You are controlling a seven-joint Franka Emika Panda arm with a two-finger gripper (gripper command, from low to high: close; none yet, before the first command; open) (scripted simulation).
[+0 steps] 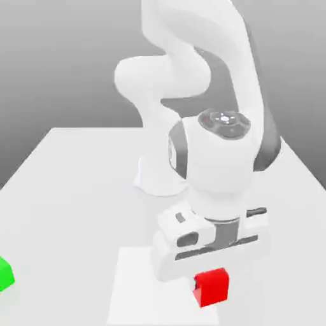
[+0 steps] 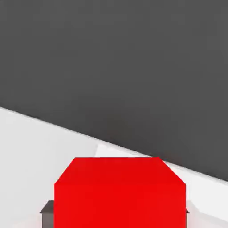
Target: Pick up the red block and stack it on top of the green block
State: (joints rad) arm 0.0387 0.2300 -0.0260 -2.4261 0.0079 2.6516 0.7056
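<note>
The red block (image 1: 211,286) sits right under my hand (image 1: 210,270), and my hand is squeezed tight on it. The green block (image 1: 5,275) is far off, toward the exterior view's left of the red block, on the table.

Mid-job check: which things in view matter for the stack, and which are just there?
Part of the job:
- red block, directly under the end effector, held above the white table
- green block, at the exterior view's left edge, apart from the red one

Just there:
- pale square patch on the table beneath the red block
</note>
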